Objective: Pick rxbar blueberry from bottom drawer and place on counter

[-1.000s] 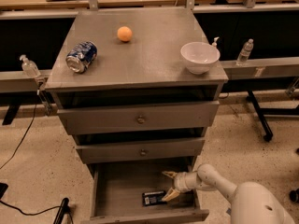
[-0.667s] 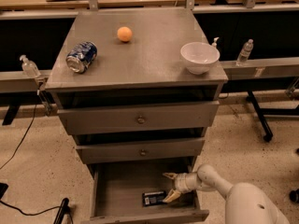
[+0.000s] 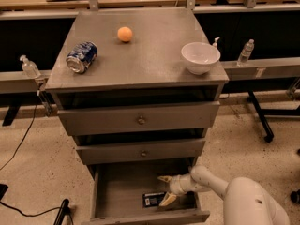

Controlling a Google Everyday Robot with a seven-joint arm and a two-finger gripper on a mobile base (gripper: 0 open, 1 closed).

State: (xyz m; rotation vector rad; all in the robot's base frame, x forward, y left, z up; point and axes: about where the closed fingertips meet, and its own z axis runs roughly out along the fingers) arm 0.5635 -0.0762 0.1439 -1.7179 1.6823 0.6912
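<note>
The bottom drawer is pulled open at the foot of the grey cabinet. The rxbar blueberry, a small dark packet with white patches, lies flat on the drawer floor near the front right. My gripper reaches into the drawer from the right. It is open, with one tan fingertip behind the packet and the other touching its right end. The counter is the cabinet's grey top, far above the gripper.
On the counter lie a crushed blue soda can at the left, an orange ball at the back and a white bowl at the right edge. Two closed drawer fronts overhang the open drawer. Wooden tables stand behind.
The gripper has barely shifted; it stays open at the packet's right end. The packet has not moved.
</note>
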